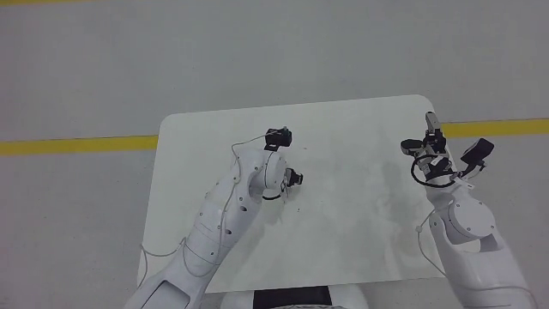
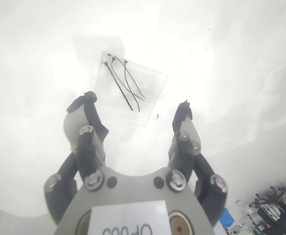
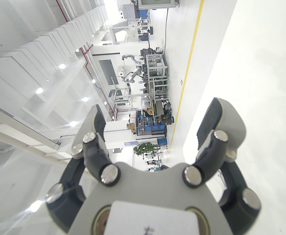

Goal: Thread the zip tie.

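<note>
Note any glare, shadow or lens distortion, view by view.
Left wrist view: glare whitens the table, yet the zip ties on the clear sheet are readable. Right wrist view: ceiling lamps flare and straight edges bow. Top view: even light, no glare on the table.

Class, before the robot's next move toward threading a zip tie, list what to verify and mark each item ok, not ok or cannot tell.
1. Left gripper open and empty: ok.
2. Zip ties in view ahead of it, on the clear sheet: ok.
3. One tie lying apart for a clean pick: not ok, they cross.
4. Right gripper open and empty: ok.
5. Right gripper aimed at the ties: not ok, it faces the room beyond the table.
6. Left gripper's height above the sheet: cannot tell.
</note>
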Controlling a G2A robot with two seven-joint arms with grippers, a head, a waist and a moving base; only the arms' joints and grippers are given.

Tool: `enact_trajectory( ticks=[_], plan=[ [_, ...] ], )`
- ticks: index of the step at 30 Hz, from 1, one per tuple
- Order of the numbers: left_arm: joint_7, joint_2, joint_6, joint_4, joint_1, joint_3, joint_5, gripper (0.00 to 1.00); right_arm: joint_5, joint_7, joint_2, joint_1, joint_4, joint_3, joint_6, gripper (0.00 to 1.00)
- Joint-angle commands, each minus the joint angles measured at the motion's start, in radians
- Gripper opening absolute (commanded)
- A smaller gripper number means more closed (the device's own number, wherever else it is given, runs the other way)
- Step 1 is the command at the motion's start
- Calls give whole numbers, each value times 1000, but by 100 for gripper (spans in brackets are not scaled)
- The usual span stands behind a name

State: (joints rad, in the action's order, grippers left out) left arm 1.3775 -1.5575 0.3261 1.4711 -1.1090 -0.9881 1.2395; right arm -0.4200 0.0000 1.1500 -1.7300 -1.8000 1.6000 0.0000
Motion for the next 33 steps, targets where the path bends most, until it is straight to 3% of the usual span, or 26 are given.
enact_trajectory(
  ticks=[1, 10, 17, 23, 33],
  plan=[
    [-4, 1, 0, -5, 0, 1, -6, 21, 0, 0, 0, 0, 0, 0, 0, 100],
    [-28, 7, 6, -36, 3, 3, -18, 17, 0, 0, 0, 0, 0, 0, 0, 100],
    [-75, 5, 2, -112, 21, 19, -42, 19, 0, 0, 0, 0, 0, 0, 0, 100],
    [-114, -1, 0, -195, 55, 41, -78, 19, 0, 0, 0, 0, 0, 0, 0, 100],
    [-138, -13, 14, -274, 108, 80, -102, 23, 0, 0, 0, 0, 0, 0, 0, 100]
  ],
)
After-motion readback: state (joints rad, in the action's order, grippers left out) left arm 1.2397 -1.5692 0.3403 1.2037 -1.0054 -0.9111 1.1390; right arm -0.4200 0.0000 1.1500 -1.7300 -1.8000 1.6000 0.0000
